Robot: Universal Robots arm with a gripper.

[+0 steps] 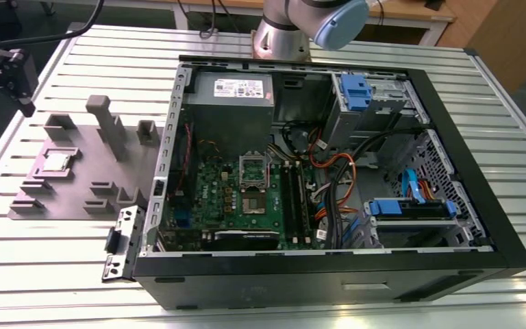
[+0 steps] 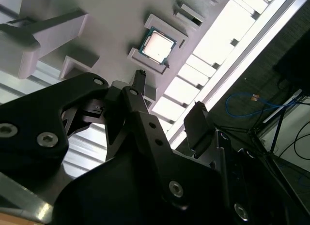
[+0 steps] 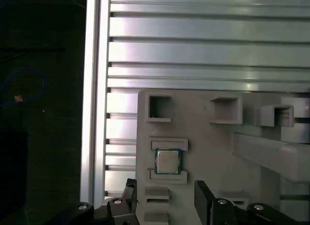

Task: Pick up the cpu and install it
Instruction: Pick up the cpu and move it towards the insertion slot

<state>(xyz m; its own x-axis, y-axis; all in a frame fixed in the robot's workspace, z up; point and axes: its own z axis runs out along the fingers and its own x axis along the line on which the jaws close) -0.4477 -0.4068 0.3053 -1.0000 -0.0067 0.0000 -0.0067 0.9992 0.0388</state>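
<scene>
Small flat square cpu with silvery metal top [image 3: 167, 161] sat in its recess on the pale grey moulded fixture plate [image 3: 193, 118]. The plate lay on the slatted aluminium worktop [image 1: 62, 260], at the exterior view's left of the open black computer case [image 1: 336, 288]. Black gripper [image 3: 167, 201] hung over the plate, apart from the chip, fingers [image 3: 203, 202] spread and holding nothing. Risk, as judged: the thin edges offer little purchase. An off-centre descent could land a finger on the raised blocks flanking the recess, or tip the chip.

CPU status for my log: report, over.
Claw open, empty, close to the cpu. Cpu lies flat in a recess of the grey fixture, not gripped. Nothing between them.
</scene>
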